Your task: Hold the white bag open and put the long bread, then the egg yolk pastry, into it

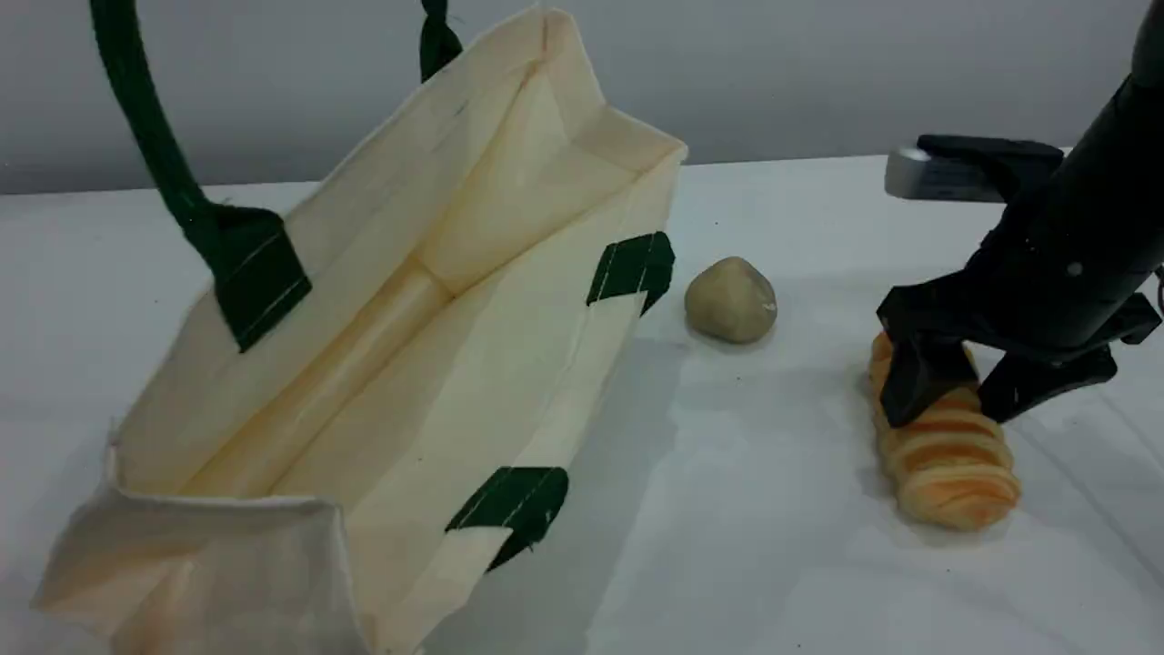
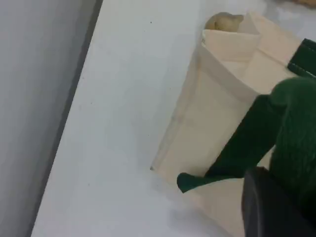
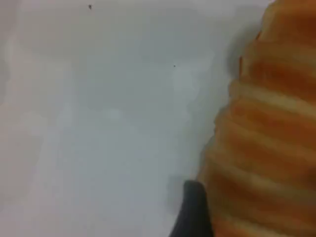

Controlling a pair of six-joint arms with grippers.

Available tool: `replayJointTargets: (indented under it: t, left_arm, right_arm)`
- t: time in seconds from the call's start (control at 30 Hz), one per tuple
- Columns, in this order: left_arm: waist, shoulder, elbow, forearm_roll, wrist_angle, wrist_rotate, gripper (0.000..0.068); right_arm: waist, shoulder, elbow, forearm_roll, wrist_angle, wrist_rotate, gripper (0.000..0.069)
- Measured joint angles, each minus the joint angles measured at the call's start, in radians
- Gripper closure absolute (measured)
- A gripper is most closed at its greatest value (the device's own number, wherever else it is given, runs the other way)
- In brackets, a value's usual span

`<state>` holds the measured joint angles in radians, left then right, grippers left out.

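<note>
- Right claw (image 1: 950, 409) stands open astride the bread (image 1: 950, 468), which lies on the table (image 1: 773, 509), unlifted.
- Pastry (image 1: 730, 300) sits just beside the bag (image 1: 509, 364); I judge nothing bagged yet.
- Left claw (image 2: 271, 207), only in its wrist view, is clamped on the green handle (image 2: 247, 143), lifting it.
- Scene view alone shows me the bag's empty inside.

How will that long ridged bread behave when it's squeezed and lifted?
The long bread has crosswise ridges, which probably aid grip. It looks layered, so perhaps squashy. Being long, it may tilt if held near one end.
</note>
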<state>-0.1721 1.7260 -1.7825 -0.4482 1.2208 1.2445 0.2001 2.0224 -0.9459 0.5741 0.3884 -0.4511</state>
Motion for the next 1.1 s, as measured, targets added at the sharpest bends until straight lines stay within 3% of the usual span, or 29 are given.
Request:
replayJointTargets:
  t: [0.23,0.33,0.67,0.8,1.1]
  left_arm:
    - [0.0,0.0,0.0,0.0,0.0,0.0,0.0602]
    - [0.0,0.0,0.0,0.0,0.0,0.0,0.0602]
    - [0.0,0.0,0.0,0.0,0.0,0.0,0.0602]
    - [0.0,0.0,0.0,0.0,0.0,0.0,0.0602]
    - [0.0,0.0,0.0,0.0,0.0,0.0,0.0602]
  right_arm:
    - [0.0,0.045,-0.001,0.003,-0.014,0.0,0.0181]
    - [0.0,0.05,-0.001,0.003,-0.014,-0.002,0.0218]
    - [-0.001,0.052,-0.001,-0.001,-0.011,-0.002,0.0542]
    - [-0.001,0.051,0.0,-0.001,-0.006,-0.003,0.0552]
    - [-0.001,-0.083,0.002,-0.003,0.124,0.004,0.0568]
